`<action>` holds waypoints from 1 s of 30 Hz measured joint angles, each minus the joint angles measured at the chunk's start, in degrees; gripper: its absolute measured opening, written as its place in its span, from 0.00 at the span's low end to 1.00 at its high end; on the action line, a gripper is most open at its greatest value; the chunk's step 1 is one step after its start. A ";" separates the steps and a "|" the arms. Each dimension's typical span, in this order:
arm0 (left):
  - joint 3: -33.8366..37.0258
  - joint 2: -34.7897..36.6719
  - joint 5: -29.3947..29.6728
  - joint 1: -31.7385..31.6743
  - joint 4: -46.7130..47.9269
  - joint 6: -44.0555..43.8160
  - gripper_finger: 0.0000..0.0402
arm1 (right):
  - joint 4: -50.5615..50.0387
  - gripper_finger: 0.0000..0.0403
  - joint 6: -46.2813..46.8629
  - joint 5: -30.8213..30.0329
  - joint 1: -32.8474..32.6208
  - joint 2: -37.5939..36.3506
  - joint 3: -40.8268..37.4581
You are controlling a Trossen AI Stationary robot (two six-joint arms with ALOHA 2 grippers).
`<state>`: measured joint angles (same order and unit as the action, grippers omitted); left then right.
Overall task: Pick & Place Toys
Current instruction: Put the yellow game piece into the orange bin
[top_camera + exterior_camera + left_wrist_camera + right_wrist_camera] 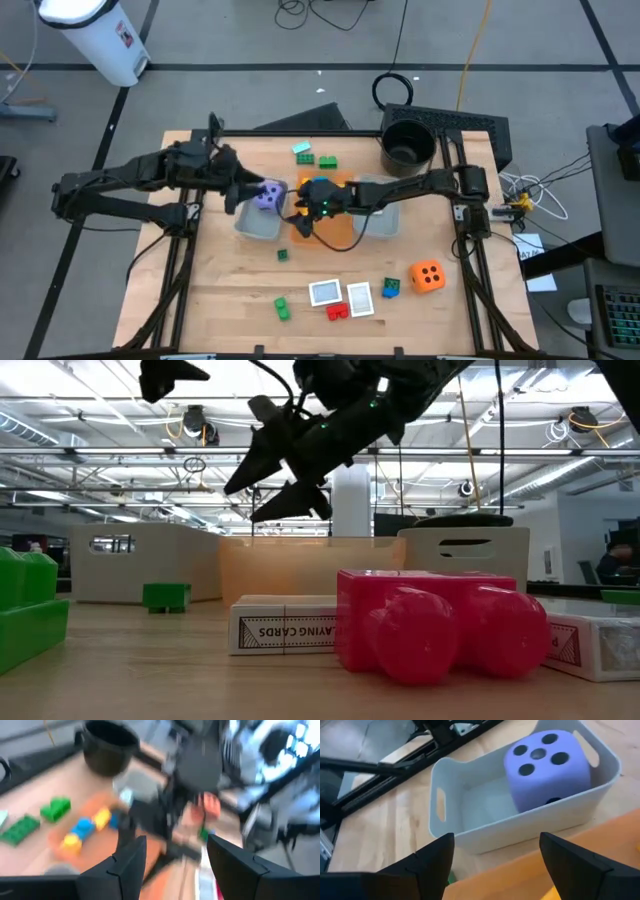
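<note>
While the purple die [547, 767] sits in the grey tray [470, 827], most toys remain on the counter [230, 300]; right pincer [492, 865] open, empty; left pincer [175, 865] open, empty.

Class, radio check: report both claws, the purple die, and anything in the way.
Right claw open, empty, over the orange tray. Left claw open, empty, hovering by the grey tray. Purple die sits in that tray. Nothing blocking.

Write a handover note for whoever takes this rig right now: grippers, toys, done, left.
Right gripper: open, empty, above the orange tray.
Left gripper: open, empty, by the grey tray.
Done: purple die in that grey tray; blue and yellow bricks in the orange tray.
Left: orange die, cards, red brick, green bricks loose on the table.
</note>
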<state>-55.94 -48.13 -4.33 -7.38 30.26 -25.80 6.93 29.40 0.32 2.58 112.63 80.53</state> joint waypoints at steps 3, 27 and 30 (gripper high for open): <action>-0.09 -1.84 -1.69 0.00 1.80 3.79 0.53 | -2.74 0.70 -0.44 -0.13 0.63 -1.96 0.00; -13.95 -41.10 -5.78 -3.30 1.93 31.40 0.53 | -9.92 0.70 8.82 -17.86 0.29 -48.19 -38.14; -20.47 -47.58 -5.66 -3.96 8.05 32.16 0.53 | -8.16 0.70 9.85 -16.71 0.31 -52.66 -42.36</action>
<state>-76.41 -95.71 -9.99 -11.34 38.31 6.37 -1.23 39.25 -16.39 2.90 59.97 38.17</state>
